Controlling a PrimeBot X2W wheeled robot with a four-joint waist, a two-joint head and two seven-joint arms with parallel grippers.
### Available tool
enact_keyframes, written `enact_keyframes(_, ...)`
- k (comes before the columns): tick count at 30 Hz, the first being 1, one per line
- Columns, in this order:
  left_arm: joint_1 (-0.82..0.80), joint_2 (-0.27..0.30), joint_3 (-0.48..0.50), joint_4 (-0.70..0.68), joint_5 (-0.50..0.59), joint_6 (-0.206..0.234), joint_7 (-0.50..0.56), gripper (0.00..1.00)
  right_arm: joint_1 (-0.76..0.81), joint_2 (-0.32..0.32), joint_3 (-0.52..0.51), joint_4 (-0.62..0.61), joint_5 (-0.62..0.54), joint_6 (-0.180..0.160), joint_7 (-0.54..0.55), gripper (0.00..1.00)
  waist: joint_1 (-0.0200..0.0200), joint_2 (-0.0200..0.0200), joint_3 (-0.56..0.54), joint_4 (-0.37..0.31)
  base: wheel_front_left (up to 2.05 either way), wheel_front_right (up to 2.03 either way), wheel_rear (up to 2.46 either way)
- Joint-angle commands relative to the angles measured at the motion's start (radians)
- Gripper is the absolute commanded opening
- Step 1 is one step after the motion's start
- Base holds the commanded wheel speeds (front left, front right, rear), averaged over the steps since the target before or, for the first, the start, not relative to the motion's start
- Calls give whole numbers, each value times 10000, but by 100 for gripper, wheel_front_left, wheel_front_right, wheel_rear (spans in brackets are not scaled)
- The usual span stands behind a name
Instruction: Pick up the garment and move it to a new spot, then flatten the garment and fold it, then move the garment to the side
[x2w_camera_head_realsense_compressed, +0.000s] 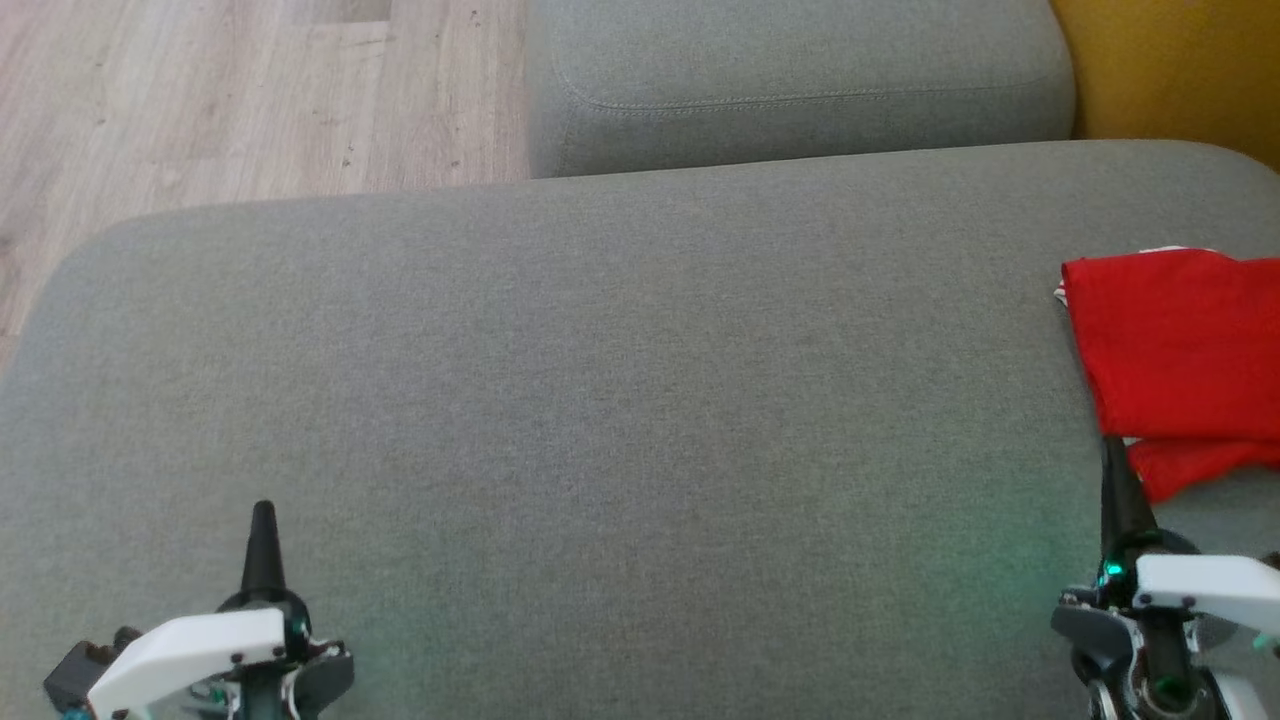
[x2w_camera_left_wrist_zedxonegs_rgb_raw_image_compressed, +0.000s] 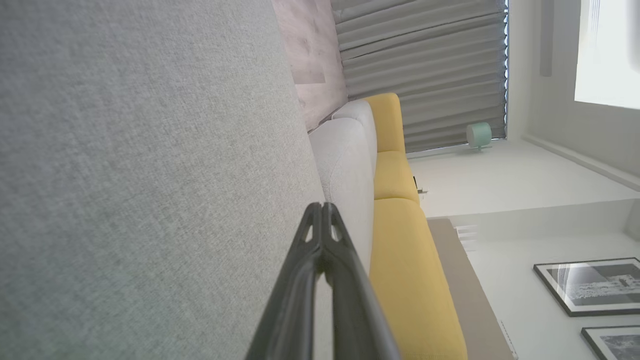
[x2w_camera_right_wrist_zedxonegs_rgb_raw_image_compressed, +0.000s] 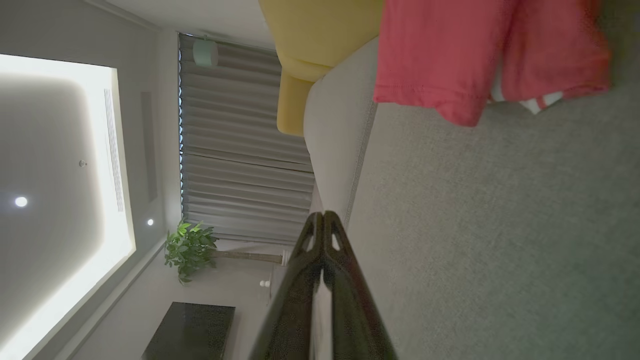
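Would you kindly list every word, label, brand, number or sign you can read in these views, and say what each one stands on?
No text can be read in any view.
The red garment is plain cloth with a bit of white striped fabric at its edge, no print.
The framed pictures are too blurred to show any lettering.
The grey cushion shows no tag.

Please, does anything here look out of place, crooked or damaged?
Nothing is spilled or damaged. The red garment lies at the right side of the grey cushion, its fold slightly uneven: a lower flap sticks out and a striped edge shows.
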Motion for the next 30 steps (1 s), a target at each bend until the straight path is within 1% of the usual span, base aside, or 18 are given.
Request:
enact_keyframes(1,-523,128,380,-243,-229,-124,67,0,-537,-193,145,-305,284,-7,83,0,0,0,0,-5,0,0,0)
enact_keyframes(16,-878,110,802,9,-1852,-389,515,0,-875,-182,-82,-143,2021,-7,523,0,0,0,-5,-98,0,0,0)
enact_keyframes(30,-883,63,868,13,-1797,-389,568,0,-880,-137,-146,-138,1968,-7,574,0,0,0,-5,-98,0,0,0)
